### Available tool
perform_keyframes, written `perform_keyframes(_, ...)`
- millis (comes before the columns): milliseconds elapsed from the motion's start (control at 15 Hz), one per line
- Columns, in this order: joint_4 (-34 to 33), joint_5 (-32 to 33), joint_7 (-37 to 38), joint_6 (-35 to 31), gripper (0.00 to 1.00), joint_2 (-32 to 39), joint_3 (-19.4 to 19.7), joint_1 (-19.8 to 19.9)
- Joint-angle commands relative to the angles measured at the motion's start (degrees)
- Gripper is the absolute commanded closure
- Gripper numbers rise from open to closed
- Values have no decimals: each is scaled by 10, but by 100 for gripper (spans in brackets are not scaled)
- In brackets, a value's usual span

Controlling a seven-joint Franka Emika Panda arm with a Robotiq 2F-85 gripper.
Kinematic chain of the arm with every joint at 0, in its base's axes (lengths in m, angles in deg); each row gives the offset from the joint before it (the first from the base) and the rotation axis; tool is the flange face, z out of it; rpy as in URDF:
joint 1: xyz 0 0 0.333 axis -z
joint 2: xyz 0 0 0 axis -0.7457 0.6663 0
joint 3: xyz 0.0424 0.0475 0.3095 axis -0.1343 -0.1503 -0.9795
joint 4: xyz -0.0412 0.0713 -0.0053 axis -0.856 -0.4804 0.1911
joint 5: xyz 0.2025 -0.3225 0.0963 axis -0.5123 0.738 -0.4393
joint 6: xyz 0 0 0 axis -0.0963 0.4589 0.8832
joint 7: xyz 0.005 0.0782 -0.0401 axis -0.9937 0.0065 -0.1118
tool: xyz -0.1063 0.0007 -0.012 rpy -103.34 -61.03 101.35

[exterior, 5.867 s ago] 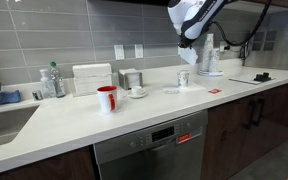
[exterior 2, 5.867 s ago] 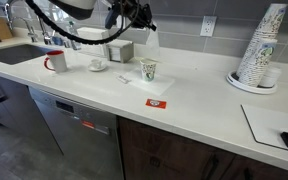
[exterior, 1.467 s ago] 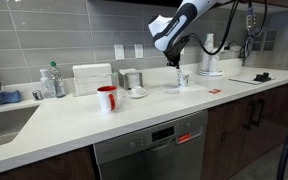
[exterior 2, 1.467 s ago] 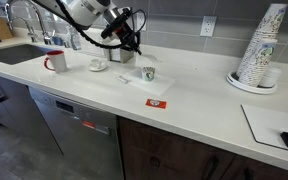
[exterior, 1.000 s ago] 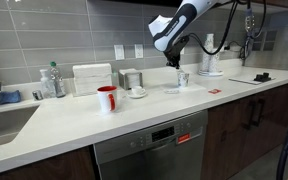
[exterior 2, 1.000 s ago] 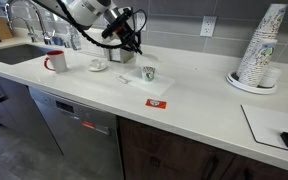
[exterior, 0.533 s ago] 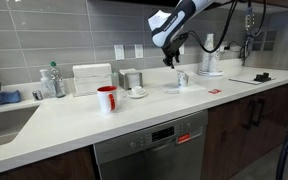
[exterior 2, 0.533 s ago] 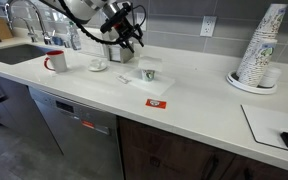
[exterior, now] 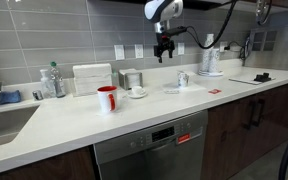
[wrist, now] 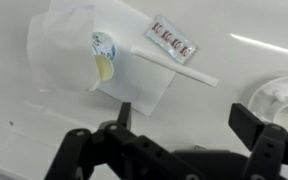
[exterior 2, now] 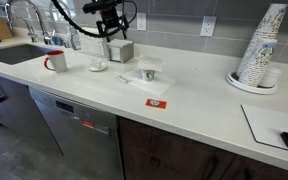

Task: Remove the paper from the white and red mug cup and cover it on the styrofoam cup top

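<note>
Black gripper [wrist: 184, 114] hangs high above the counter [exterior: 74, 115], jaws wide, holding nothing. Beneath and off to one side in the wrist view, white paper [wrist: 69, 50] lies at the styrofoam cup [wrist: 104, 47]; it partly covers the cup.

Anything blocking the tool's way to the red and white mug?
Nothing visible from above. The tool hangs high; a small cup on a saucer sits on the counter between it and the mug.

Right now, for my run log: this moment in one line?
fingers: open, empty, above counter | paper: partly over cup | cup: partly covered
</note>
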Motion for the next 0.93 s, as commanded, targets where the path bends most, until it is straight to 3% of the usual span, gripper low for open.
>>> perform_keyframes(0, 25, -70, -28, 61, 0, -46, -7, 24)
perform_keyframes(267, 77, -112, -52, 76, 0, -109, 2, 52)
perform_keyframes(533, 184, -102, -123, 24, 0, -203, 12, 69)
perform_keyframes(733, 258, -129, -173, -4, 0, -271, 21, 79)
perform_keyframes(800, 170, -102, -135, 35, 0, -206, 23, 65)
perform_keyframes(867, 193, -109, -148, 28, 0, -228, 26, 66)
